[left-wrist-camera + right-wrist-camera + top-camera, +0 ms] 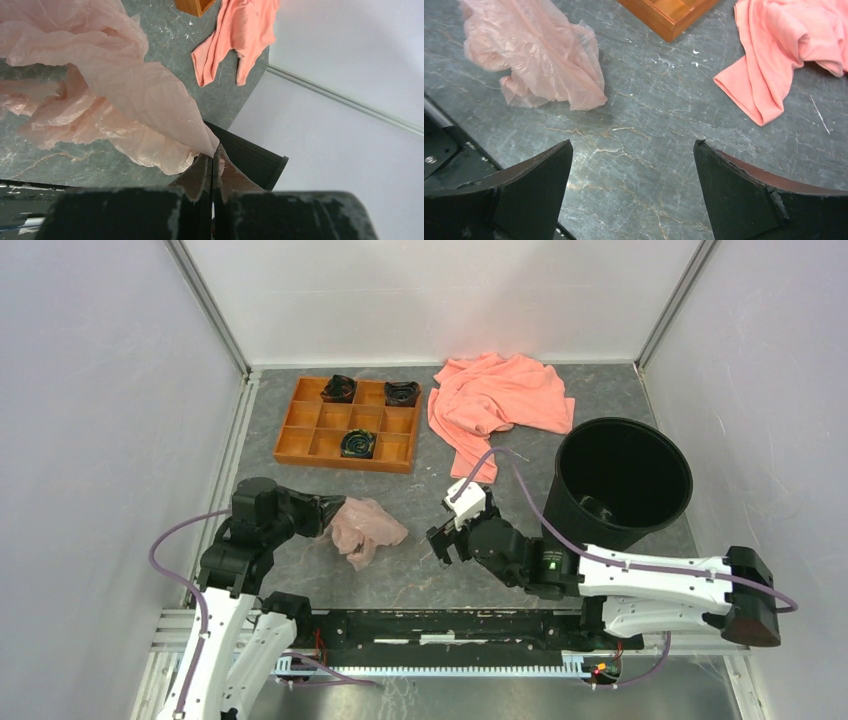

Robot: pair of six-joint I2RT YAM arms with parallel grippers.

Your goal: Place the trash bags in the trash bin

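The pale pink trash bag [366, 528] hangs crumpled over the grey table left of centre. My left gripper [330, 512] is shut on its left edge; in the left wrist view a fold of the bag [115, 85] is pinched between the closed fingertips [216, 152]. The black trash bin [622, 480] stands upright and open at the right; its side shows in the left wrist view [255, 157]. My right gripper [440, 540] is open and empty, well above bare table between bag and bin. The right wrist view shows the bag [539, 55] to the upper left of its spread fingers [536, 172].
A salmon-orange cloth garment [500, 400] lies at the back centre, close to the bin's rim. An orange compartment tray [347, 424] holding three black coiled pieces sits at the back left. White walls enclose the table on three sides.
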